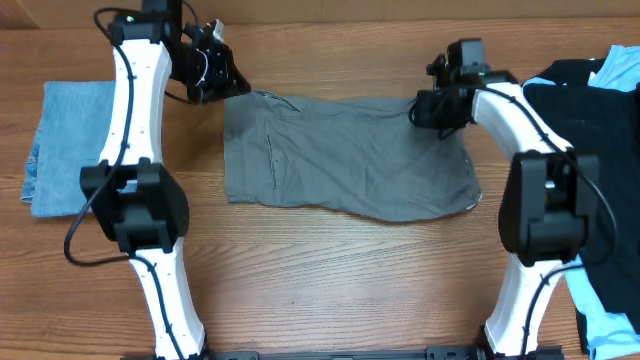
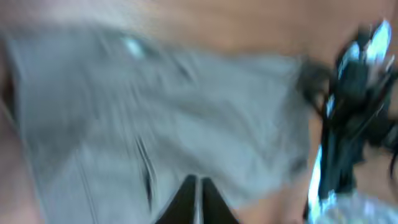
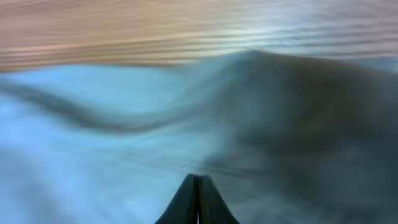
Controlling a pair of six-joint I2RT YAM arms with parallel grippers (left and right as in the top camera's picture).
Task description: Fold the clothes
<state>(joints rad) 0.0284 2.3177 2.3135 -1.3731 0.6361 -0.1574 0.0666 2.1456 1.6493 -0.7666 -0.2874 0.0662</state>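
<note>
The grey garment [image 1: 350, 160] lies spread flat in the middle of the frame, its lower right hem sagging in an uneven curve. The left gripper [image 1: 232, 82] sits at the garment's upper left corner and the right gripper [image 1: 420, 110] at its upper right edge. Both are closed, their fingers pressed together in the wrist views. Those views are too smeared to show whether any cloth is caught between them.

That doubt is the main hazard. A gripper closed on nothing, or on a thin sliver of hem, would probably come up bare or drop the corner partway through a fold. If only one side holds, I would expect the cloth to swing and land skewed (the crooked lower edge would make that worse). A low pull could also drag the whole piece across the wood rather than fold it.

The right arm stands close to the black garment [image 1: 600, 120] and light blue garment [image 1: 618, 65] heaped at the right edge, so a wide sweep there might snag them. The denim-blue piece [image 1: 65, 140] at the far left lies well apart.

The tabletop [image 1: 330, 280] is plain wood grain, matte and bare around the garment. Nothing of the room shows beyond it.
</note>
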